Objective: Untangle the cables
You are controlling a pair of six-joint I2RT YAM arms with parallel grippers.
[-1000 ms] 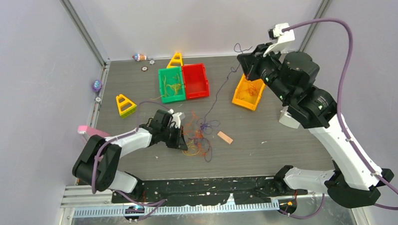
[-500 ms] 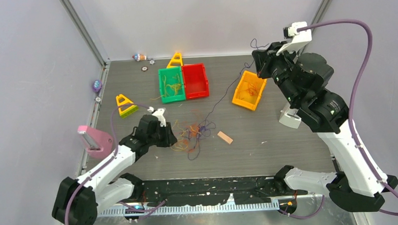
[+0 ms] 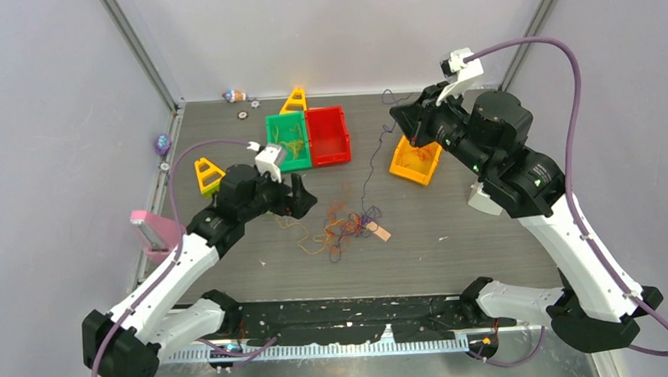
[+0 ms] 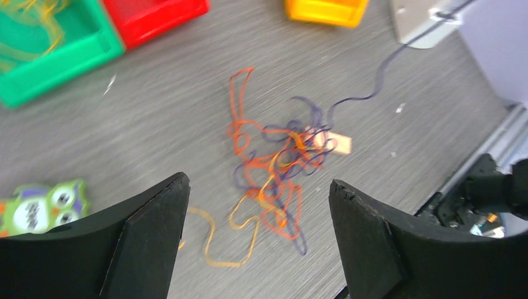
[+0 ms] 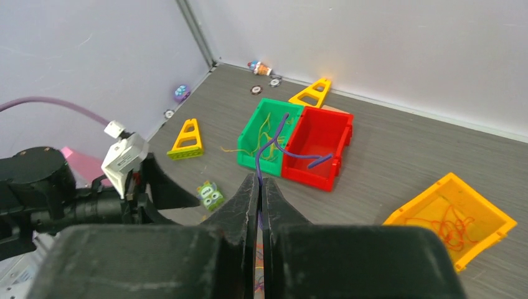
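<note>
Tangle of orange, yellow and purple cables lies loose on the grey table, roughly midway between the two arms, with a small tan block touching its right edge; the left gripper hangs above it with jaws spread wide and holding nothing. The left wrist view gives this plainly, while the top view shows only dark fingers pointing towards the heap. The right gripper is raised near the orange bin, its fingers pressed together on one purple cable; the right wrist view shows that cable rising from the pinch and branching in front of the green bin and red bin; the top view adds what that view misses, the same strand, it seems, running down from the gripper to the tangle. The right wrist view looks well into the bins, with yellow strands in the green one and orange strands in the orange one. An owl-faced toy sits just left of the left gripper in the left wrist view and just right of it in the right wrist view but cannot be made out from above; the left wrist view cuts all three bins off at its top edge and is blurred, so single strands in the heap are hard to separate; where the purple cable enters the knot cannot be told.
</note>
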